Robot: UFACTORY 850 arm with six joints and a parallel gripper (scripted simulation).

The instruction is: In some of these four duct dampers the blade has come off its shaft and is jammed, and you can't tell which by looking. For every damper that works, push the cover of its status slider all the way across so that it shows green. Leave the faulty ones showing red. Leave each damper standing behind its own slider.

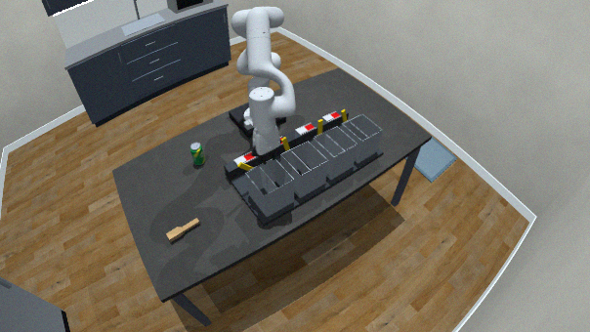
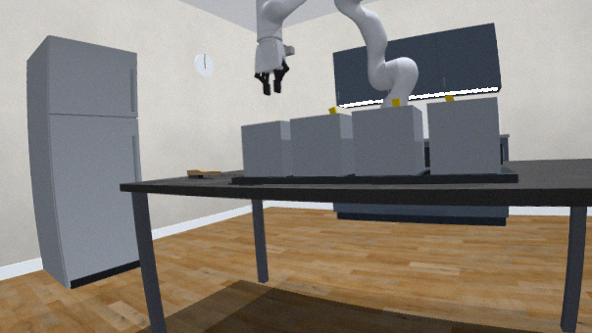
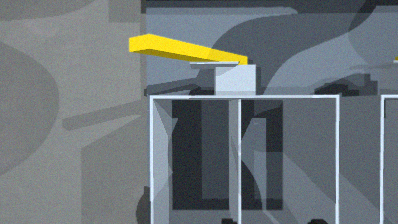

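Note:
Four grey duct dampers stand in a row on a black base: the left one, the second, the third and the right one. Each has a yellow lever; the left damper's lever points sideways. Three status sliders show red; the arm hides the second damper's. My gripper is partly open and empty, hanging high above the left damper. The wrist view looks down into that damper's frame.
A green can stands on the table left of the dampers. A wooden block lies near the table's left front. A fridge and a dark cabinet stand off the table.

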